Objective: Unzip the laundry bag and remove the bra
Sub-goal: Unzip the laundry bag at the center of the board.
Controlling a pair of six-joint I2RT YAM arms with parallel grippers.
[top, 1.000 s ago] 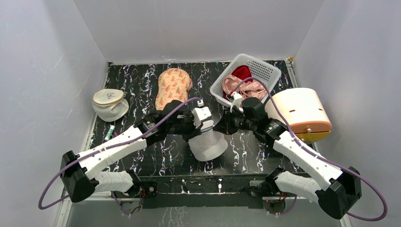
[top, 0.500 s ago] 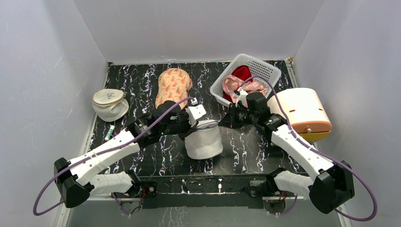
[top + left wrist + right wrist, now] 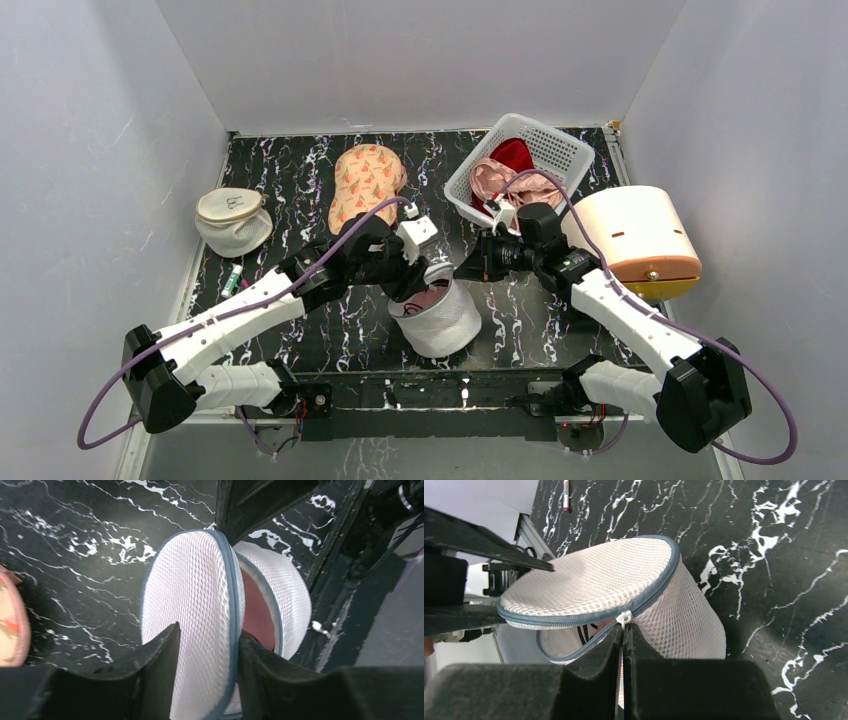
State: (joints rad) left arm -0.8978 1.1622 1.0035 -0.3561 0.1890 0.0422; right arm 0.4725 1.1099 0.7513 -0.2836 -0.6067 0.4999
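Observation:
The white mesh laundry bag [image 3: 442, 320] stands at the table's middle front with its zip partly undone and its lid lifted. My left gripper [image 3: 418, 275] is partly open at the lid, one finger on each side, as the left wrist view [image 3: 207, 635] shows on the bag [image 3: 192, 595]. My right gripper [image 3: 463, 270] is shut on the white zip pull [image 3: 625, 616] at the bag's rim [image 3: 594, 580]. A dusky pink surface [image 3: 257, 615] and thin dark loops show in the gap. I cannot tell whether this is the bra.
A white basket [image 3: 562, 148] at the back right holds a pink satin garment [image 3: 497, 182] and a red cloth [image 3: 513, 153]. A cream drum-shaped object [image 3: 635, 240] lies beside it. A cream-topped mesh pouch [image 3: 232, 220] and a pen [image 3: 232, 279] lie at the left. A peach patterned item [image 3: 366, 180] lies behind.
The bag's zip has come open and the lid now stands lifted, with pink showing inside. My right gripper moved out and back to the rim; my left gripper shifted with the lid.

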